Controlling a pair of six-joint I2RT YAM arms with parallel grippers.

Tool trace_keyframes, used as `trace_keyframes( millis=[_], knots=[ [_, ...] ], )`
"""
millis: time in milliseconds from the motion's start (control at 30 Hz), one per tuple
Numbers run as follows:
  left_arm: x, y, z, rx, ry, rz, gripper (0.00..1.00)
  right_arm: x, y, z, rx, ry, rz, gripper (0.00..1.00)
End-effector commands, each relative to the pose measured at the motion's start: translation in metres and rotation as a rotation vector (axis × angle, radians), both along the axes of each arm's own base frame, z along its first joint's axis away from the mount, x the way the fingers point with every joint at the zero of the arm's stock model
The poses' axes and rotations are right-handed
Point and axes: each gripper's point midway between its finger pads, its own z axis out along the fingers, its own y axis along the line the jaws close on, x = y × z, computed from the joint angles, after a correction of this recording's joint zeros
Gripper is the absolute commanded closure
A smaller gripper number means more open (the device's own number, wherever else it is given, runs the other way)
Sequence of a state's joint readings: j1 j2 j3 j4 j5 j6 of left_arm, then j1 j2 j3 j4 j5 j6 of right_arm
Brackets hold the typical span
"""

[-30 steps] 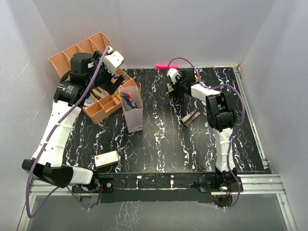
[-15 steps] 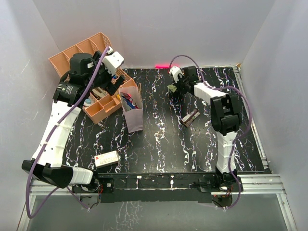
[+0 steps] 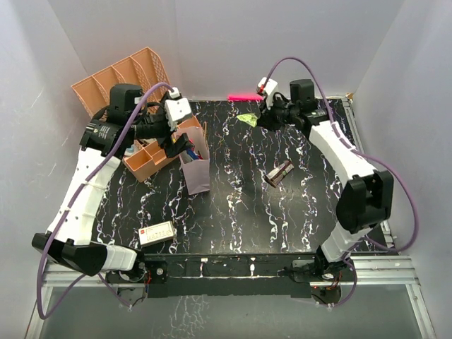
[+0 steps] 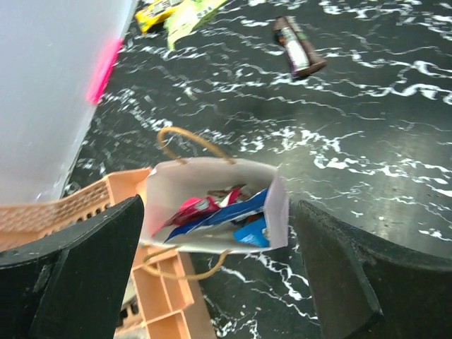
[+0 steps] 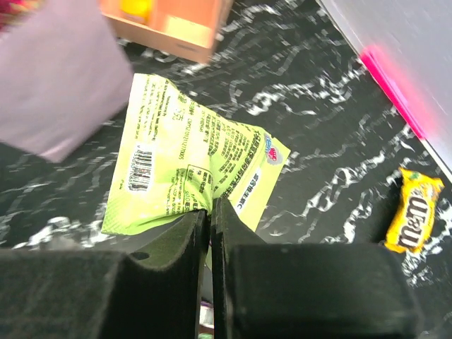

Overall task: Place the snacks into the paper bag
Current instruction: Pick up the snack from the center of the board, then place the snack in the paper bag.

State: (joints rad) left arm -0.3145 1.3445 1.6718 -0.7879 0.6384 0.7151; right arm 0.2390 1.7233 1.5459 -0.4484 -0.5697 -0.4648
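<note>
One white box [image 3: 157, 233] with a red mark, flat near the front edge of the table [image 3: 233, 212], well apart from the rest. One paper bag [image 4: 212, 205], upright, mouth open, against the peach organiser [image 3: 152, 152]. Its contents are plain only from the left wrist: a blue packet [image 4: 233, 215] and a red packet [image 4: 192, 208], their lower parts hidden by the bag wall. The left gripper [image 4: 219, 212] is above the bag mouth, spread wide and holding nothing. One dark brown bar [image 3: 280, 172], loose on the table, mid-right. One green packet [image 5: 198, 169], held above the far part of the table, its lower edge pinched in the right gripper [image 5: 210, 215], whose jaws are pressed together on it. One yellow packet [image 5: 415, 210] on the far table by the wall, clear in the right wrist view, cut off by the frame edge in the left wrist view, not made out from above.
</note>
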Motion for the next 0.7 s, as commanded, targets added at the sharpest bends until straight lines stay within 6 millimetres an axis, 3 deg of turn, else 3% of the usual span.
trace_keyframes(
  millis=[0,100,233,367,533,667],
  knots=[
    [-0.033,-0.028,0.002,-0.018,0.017,-0.207,0.15,-0.064,0.021,0.047,0.135,0.022,0.206,0.92],
    [-0.046,-0.041,0.001,-0.01,0.014,-0.276,0.17,-0.093,0.027,0.062,0.176,0.024,0.282,0.92],
    [-0.052,-0.062,-0.012,0.018,0.035,-0.362,0.17,-0.124,0.031,0.071,0.211,0.015,0.354,0.92],
    [-0.061,-0.081,-0.011,0.029,0.022,-0.434,0.17,-0.154,0.038,0.083,0.259,0.013,0.436,0.92],
    [-0.063,-0.109,-0.011,0.033,0.006,-0.507,0.18,-0.187,0.047,0.092,0.328,0.05,0.523,0.92],
    [-0.067,-0.127,-0.016,0.045,0.005,-0.552,0.24,-0.201,0.05,0.092,0.344,0.07,0.55,0.92]
  ],
)
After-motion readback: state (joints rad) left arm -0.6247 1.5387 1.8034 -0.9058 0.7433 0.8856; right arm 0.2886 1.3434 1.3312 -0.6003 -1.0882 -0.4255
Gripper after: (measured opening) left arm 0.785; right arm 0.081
